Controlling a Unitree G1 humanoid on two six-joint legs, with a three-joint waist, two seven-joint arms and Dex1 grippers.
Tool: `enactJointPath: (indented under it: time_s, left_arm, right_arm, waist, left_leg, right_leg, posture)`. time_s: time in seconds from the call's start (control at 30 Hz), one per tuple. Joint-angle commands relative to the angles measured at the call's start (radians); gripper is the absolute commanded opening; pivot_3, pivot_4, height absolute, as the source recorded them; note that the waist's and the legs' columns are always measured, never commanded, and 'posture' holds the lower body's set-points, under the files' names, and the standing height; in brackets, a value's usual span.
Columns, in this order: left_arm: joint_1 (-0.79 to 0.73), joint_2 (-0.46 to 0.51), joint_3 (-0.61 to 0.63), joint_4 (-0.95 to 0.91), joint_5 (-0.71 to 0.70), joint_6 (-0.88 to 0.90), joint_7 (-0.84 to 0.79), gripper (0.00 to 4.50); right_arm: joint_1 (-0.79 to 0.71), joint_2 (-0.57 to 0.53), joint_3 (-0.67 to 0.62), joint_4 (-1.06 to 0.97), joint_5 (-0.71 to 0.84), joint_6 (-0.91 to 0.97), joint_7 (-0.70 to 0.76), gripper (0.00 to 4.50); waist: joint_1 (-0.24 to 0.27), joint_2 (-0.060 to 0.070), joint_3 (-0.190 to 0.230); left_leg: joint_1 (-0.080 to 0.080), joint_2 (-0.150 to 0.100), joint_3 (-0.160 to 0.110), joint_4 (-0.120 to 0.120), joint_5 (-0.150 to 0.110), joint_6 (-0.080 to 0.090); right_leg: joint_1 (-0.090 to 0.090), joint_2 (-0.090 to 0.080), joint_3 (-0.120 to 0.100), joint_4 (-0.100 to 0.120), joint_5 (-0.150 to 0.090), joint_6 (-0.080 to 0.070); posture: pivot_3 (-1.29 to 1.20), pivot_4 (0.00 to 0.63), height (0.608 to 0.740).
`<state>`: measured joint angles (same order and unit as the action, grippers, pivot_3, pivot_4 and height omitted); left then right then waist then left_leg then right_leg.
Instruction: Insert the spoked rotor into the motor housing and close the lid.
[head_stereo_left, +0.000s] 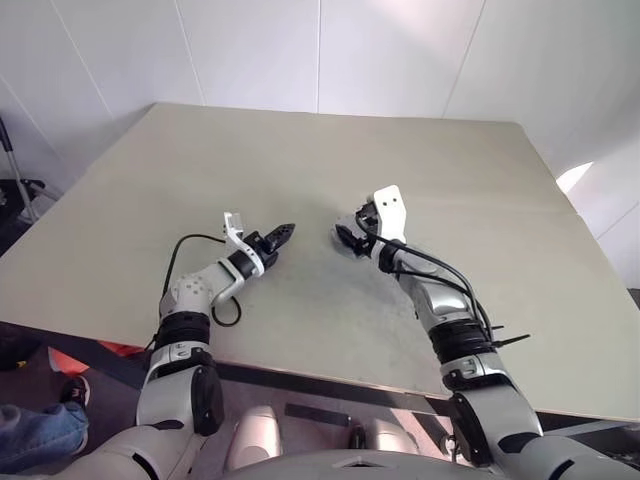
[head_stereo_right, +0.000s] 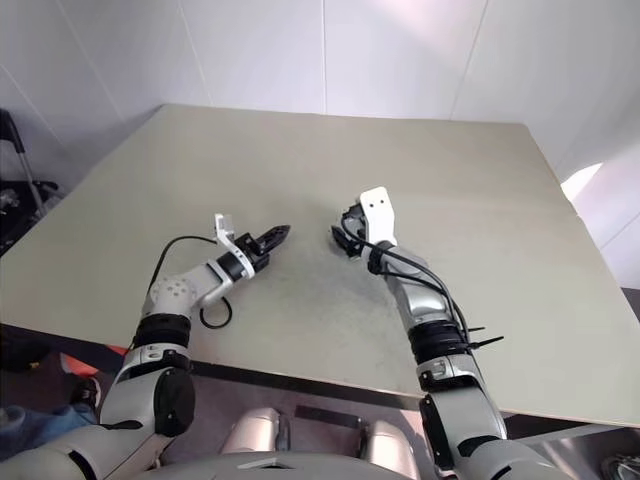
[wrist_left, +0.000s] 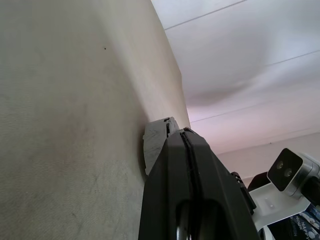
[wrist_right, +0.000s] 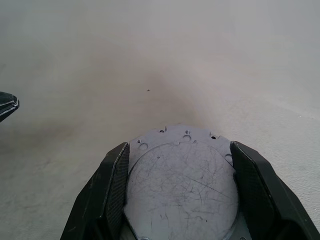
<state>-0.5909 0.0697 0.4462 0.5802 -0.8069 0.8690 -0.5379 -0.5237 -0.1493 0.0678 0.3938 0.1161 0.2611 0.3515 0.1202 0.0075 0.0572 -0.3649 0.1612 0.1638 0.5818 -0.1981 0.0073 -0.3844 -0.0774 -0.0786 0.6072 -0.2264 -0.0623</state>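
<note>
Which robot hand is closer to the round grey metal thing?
The right. The right gripper has its two fingers on either side of the round grey metal disc, gripping it. The left gripper is shut and off to its left, apart.

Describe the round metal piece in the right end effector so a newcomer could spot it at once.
Start at the beige table and follow the robot's right arm to its right end effector. Between the two black fingers sits a round grey metal disc, its flat face scratched and its rim dotted with small holes. The left end effector holds nothing.
</note>
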Motion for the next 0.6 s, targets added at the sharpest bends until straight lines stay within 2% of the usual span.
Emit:
enactJointPath:
  time_s: [0.03,0.33,0.6]
  left_arm:
    - [-0.006,-0.004,-0.009,-0.035,-0.011,0.0,-0.005,0.0]
    - [-0.006,-0.001,-0.015,-0.028,-0.009,-0.004,-0.008,0.0]
    - [-0.008,0.001,-0.017,-0.021,-0.008,-0.011,-0.011,0.0]
  right_arm:
    - [-0.037,0.002,-0.02,-0.003,-0.014,-0.025,-0.026,3.08]
    - [-0.061,0.017,-0.051,-0.014,0.01,-0.055,-0.056,3.08]
    - [-0.057,0.026,-0.044,-0.043,0.012,-0.086,-0.023,3.08]
  waist:
    - [0.0,0.0,0.0]
    - [0.0,0.0,0.0]
    - [0.0,-0.001,0.001]
  left_leg:
    - [0.0,0.0,0.0,0.0,0.0,0.0]
    - [0.0,0.0,0.0,0.0,0.001,0.0]
    - [-0.004,0.0,0.0,0.0,0.001,0.003]
  right_leg:
    - [0.0,0.0,0.0,0.0,0.0,0.0]
    - [0.0,0.0,0.0,0.0,0.0,0.0]
    - [-0.003,0.0,0.0,-0.001,0.0,0.0]
  posture:
    - [0.0,0.0,0.74]
    - [0.0,0.0,0.74]
    - [0.0,0.0,0.74]
